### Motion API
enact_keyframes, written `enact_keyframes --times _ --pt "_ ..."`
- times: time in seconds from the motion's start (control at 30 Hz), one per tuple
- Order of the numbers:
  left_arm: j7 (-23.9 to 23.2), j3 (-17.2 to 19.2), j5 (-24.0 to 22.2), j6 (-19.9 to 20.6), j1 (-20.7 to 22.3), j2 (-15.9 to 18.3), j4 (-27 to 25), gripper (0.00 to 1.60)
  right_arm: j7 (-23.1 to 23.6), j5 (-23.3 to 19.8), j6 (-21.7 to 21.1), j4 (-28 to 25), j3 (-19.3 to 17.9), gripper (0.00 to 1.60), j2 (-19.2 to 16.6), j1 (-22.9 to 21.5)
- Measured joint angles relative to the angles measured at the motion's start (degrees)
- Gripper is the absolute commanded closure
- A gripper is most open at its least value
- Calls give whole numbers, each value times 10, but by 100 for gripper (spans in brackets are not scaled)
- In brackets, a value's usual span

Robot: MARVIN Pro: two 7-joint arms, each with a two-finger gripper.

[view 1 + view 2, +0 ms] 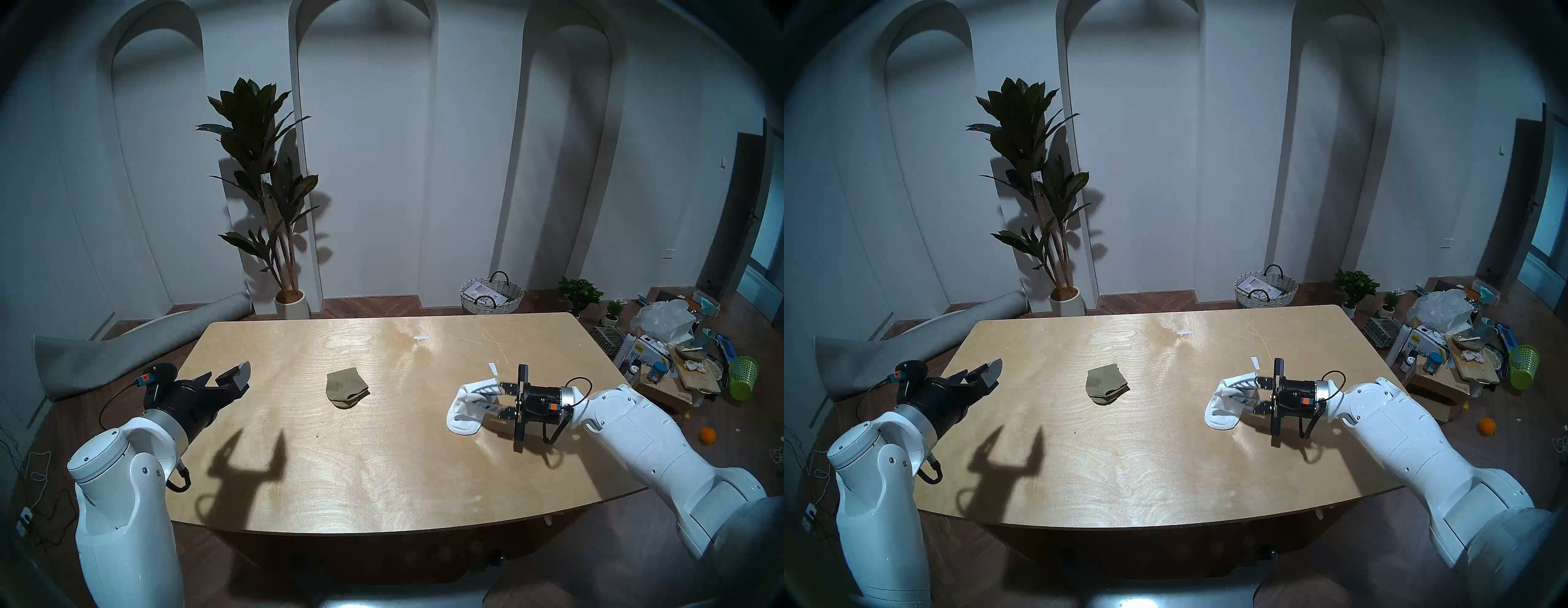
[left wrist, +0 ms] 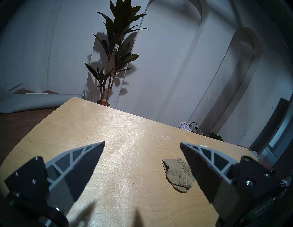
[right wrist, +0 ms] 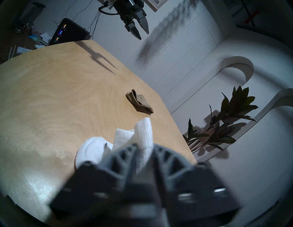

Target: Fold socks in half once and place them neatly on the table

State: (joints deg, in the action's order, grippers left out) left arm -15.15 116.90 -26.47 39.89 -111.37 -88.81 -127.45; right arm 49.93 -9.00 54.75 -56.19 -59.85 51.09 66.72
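Note:
An olive-brown sock point(image 1: 347, 388) point(image 2: 177, 174) point(image 3: 139, 103) lies folded near the middle of the table point(image 1: 382, 467). The white sock point(image 1: 464, 407) point(image 3: 142, 134) sits bunched on the table's right side, its ribbed cuff standing up. My right gripper point(image 1: 477, 395) point(image 3: 144, 149) is low over it, and its fingers, blurred in the right wrist view, stand close together with the cuff between them. My left gripper point(image 1: 227, 371) point(image 2: 142, 142) hovers open and empty above the table's left edge, well left of the olive sock.
Two small white paper strips point(image 1: 421, 338) point(image 1: 492, 368) lie on the far half of the table. Behind the table stand a potted plant point(image 1: 271, 204) and a woven basket point(image 1: 492, 293). A rolled grey mat point(image 1: 127, 339) lies at the left and floor clutter point(image 1: 679, 352) at the right.

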Motion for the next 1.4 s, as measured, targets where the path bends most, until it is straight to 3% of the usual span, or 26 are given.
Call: enact_keyframes --times 0.2,0.37,0.53,0.67,1.0,1.4 --pt "-1 -1 0 -1 1 1 0 0 1 -26 0 -15 3 0 -17 12" --pt "-2 -5 -1 -2 1 2 1 0 11 -81 -13 -50 17 0 -40 26" --pt "-2 -11 -1 -2 2 3 3 0 45 -156 -65 -93 28 0 -71 42" --pt "-2 -16 -2 -1 4 4 6 0 51 -195 -101 -95 26 0 -81 46" --pt "-2 -22 -4 -1 8 6 14 0 70 -269 -206 -71 19 0 -103 47" --pt "-1 -11 -5 -4 18 11 18 0 88 -358 -336 2 -34 0 -145 24"
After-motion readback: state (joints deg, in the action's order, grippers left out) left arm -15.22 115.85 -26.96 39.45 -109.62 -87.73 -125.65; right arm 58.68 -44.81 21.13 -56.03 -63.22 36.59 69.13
